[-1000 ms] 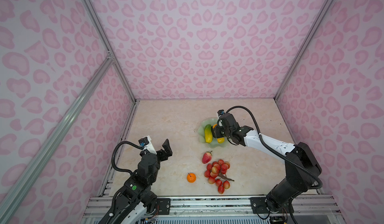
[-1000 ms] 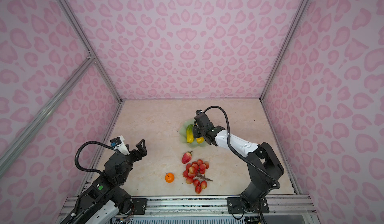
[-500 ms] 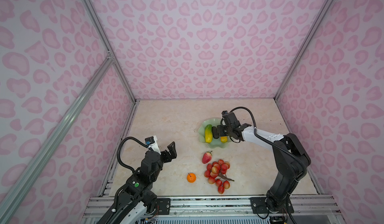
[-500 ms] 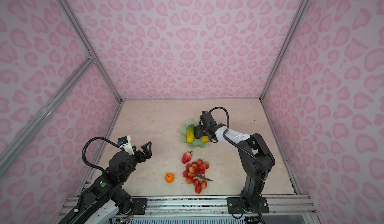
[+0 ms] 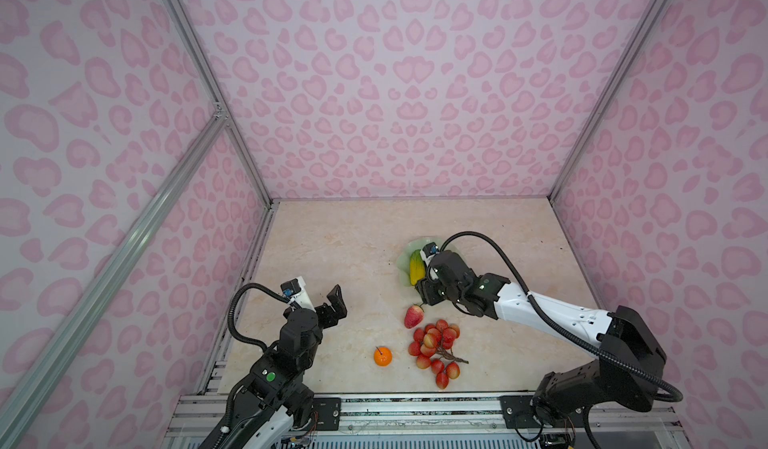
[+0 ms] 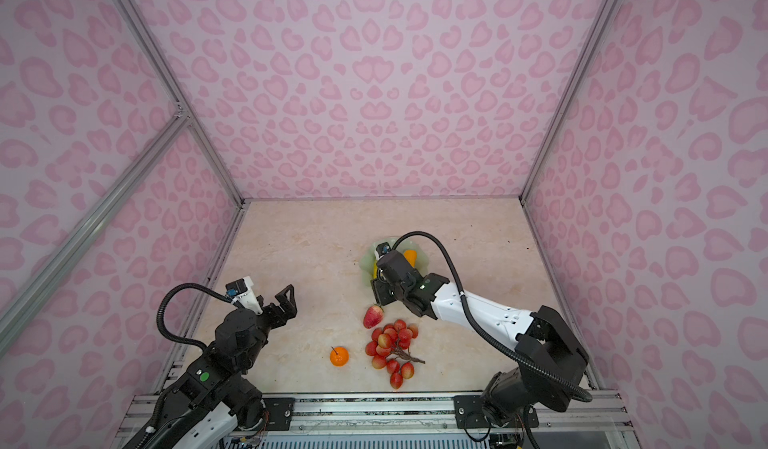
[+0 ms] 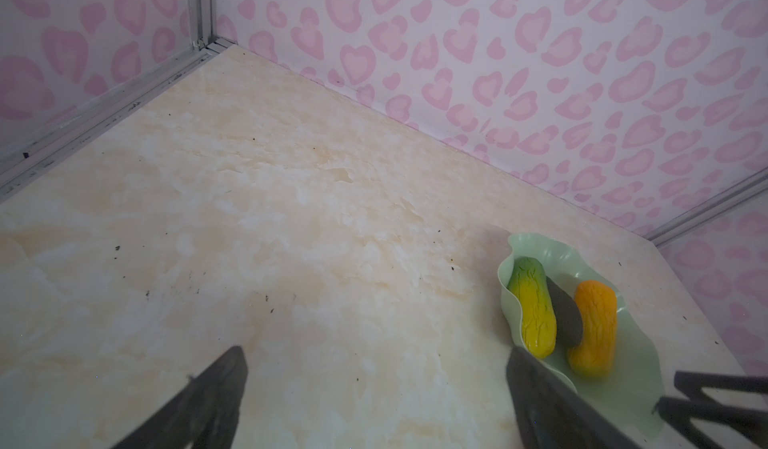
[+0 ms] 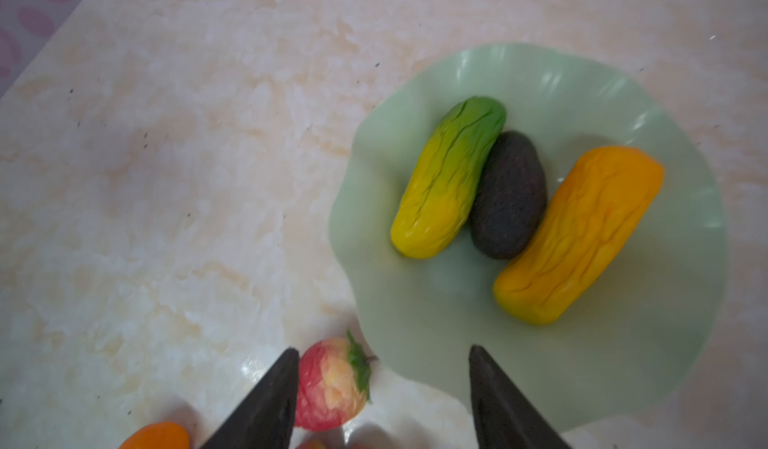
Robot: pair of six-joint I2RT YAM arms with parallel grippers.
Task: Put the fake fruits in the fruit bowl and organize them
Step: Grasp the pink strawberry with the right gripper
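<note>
Resting on a glossy cream marble-patterned tabletop (image 5: 340,251), the fruit bowl (image 8: 582,359) is a shallow, shiny, pale mint-green dish with a wavy scalloped rim; it holds three fake fruits lying side by side and touching: a green-yellow elongated fruit (image 8: 449,176) with a wrinkled skin, green at one end and yellow at the other; a dark oval avocado (image 8: 509,195) with a matte, finely pebbled surface, wedged between its neighbours; a yellow-orange elongated fruit (image 8: 577,235), likewise creased. Outside the dish, just beside its rim, lies a red strawberry (image 8: 332,384), mottled red and pale with a green leafy cap; nearer the robot sit a red berry bunch (image 5: 434,351) of small glossy ovals on a thin brown stem, and a small orange (image 5: 382,356), round, with a short dark stalk, apart from the bunch. Right gripper (image 8: 384,401): black tapered fingers spread apart, grasping nothing, poised above the near edge of the dish, one finger directly beside the strawberry in the right wrist view. Left gripper (image 7: 376,401): dark fingers spread wide, empty, raised over bare tabletop at the left, well apart from every fruit; the dish appears off to one side in the left wrist view. Pink heart-patterned walls (image 5: 395,93) with aluminium frame rails enclose the scene.
</note>
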